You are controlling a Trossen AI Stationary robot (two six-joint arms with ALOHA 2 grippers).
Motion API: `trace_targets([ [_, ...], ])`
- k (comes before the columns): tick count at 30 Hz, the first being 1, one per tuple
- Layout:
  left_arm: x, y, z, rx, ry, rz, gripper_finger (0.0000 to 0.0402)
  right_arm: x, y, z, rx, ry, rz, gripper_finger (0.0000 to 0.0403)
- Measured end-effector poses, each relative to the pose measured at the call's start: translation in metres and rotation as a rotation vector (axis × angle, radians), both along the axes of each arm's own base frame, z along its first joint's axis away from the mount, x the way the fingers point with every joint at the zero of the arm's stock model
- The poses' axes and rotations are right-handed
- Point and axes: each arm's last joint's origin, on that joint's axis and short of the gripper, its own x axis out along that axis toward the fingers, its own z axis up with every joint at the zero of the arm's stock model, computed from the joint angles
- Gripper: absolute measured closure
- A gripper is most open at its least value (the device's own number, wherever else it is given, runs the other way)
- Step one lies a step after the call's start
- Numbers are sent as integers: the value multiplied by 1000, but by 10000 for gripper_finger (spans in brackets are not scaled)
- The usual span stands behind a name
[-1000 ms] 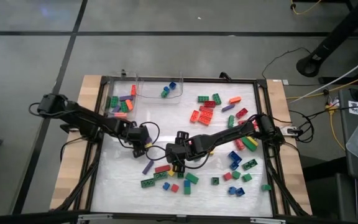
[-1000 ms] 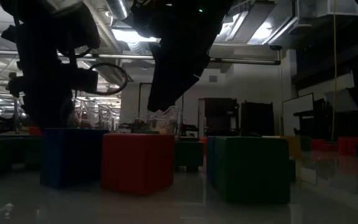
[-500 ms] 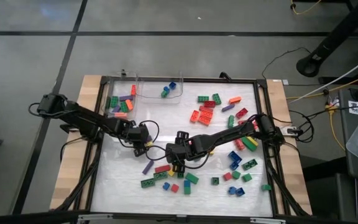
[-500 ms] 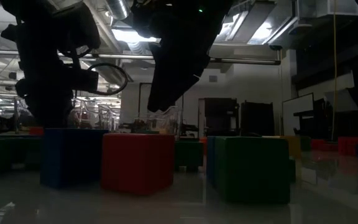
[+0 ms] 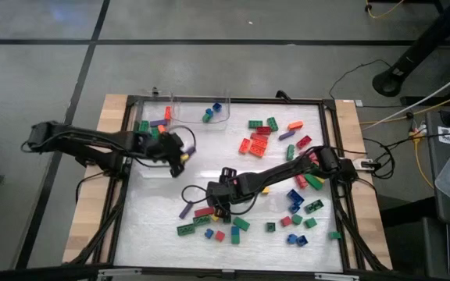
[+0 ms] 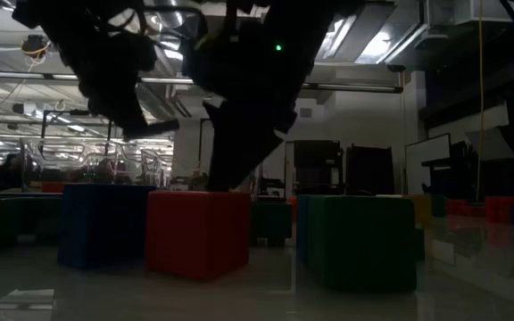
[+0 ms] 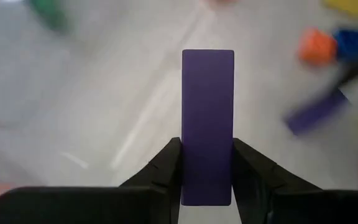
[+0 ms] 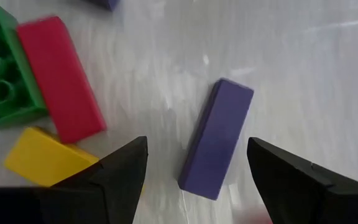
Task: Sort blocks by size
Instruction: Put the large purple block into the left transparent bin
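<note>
Left gripper [image 7: 207, 163]: clamped on a long purple block [image 7: 207, 124], its fingers pressed against both long sides; in the high view it sits at the far left of the mat, just near of the left bin [image 5: 151, 129].
Right gripper [image 8: 196, 163]: fingers spread wide, holding nothing, hovering above a second purple block [image 8: 217, 146] that lies flat on the mat; in the high view it is near the mat's middle [image 5: 216, 200].
Neighbours of the right gripper: a red long block [image 8: 59, 76], a green studded block [image 8: 4, 73] touching it, and a yellow block [image 8: 45, 158] just beside the gripper's finger.
Blocks: a scatter across the right half of the mat [image 5: 291, 204], a few along the near edge, some in the left bin and a few in the clear tray [image 5: 201, 111] at the far edge.
Low view: a red block [image 6: 196, 230], a blue block [image 6: 103, 221] and a green block [image 6: 364, 237] fill the foreground, with both arms dark above them.
Change: the left gripper has closed on its purple block and swung from mid-mat toward the bin; the right gripper has stayed wide and shifted slightly lower.
</note>
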Motion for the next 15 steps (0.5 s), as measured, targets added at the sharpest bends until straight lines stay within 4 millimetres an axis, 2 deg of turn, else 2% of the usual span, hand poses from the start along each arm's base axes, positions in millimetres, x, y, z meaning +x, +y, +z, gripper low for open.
trace_targets([
  [9, -38, 36, 23, 229, -27, 365, 306, 4, -4, -12, -10, 17, -11, 127],
  [15, -46, 52, 23, 260, -2, 489, 305, 7, -14, -22, 33, 49, -17, 127],
])
